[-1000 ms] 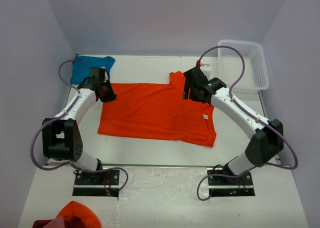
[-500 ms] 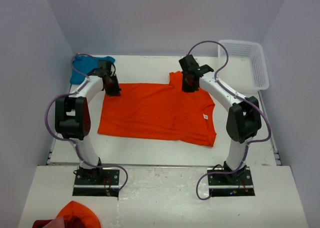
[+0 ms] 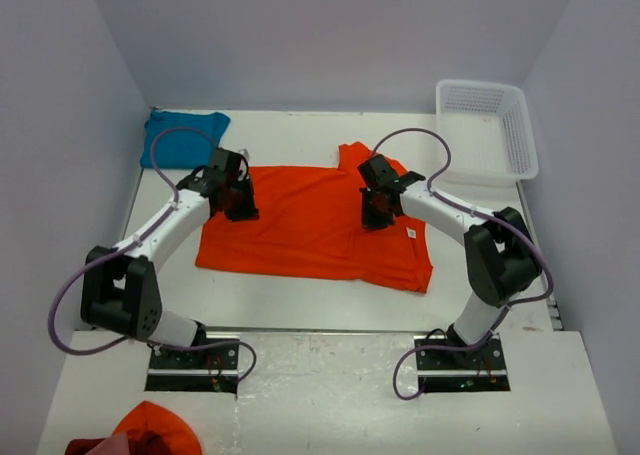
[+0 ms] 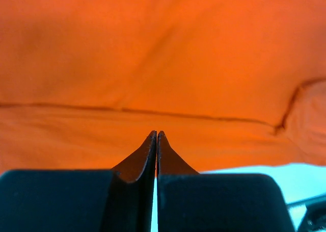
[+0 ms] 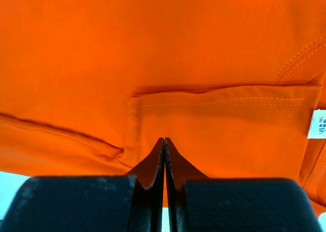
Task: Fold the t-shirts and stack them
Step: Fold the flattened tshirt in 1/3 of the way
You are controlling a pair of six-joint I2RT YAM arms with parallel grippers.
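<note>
The orange t-shirt [image 3: 310,225] lies flat in the middle of the table, its white neck label [image 3: 410,233] near its right edge. The teal-blue t-shirt [image 3: 183,140] lies folded at the far left corner. My left gripper [image 3: 241,209] is shut, its tips down over the orange shirt's far left part. My right gripper [image 3: 372,218] is shut over the shirt's far right part, just below the sleeve. In both wrist views the closed tips [image 4: 156,134] [image 5: 164,140] point at orange cloth [image 4: 163,48] [image 5: 153,48], and I see no fold pinched between them. The label [image 5: 317,124] shows at the right.
A white plastic basket [image 3: 520,145] stands at the far right corner. A heap of orange and red cloth [image 3: 150,430] lies off the table at the near left. Pale walls close in the left, right and back sides.
Both grippers have closed. They moved from the orange shirt's far corners toward the near side, over the cloth. The shirt's outline looks unchanged.
</note>
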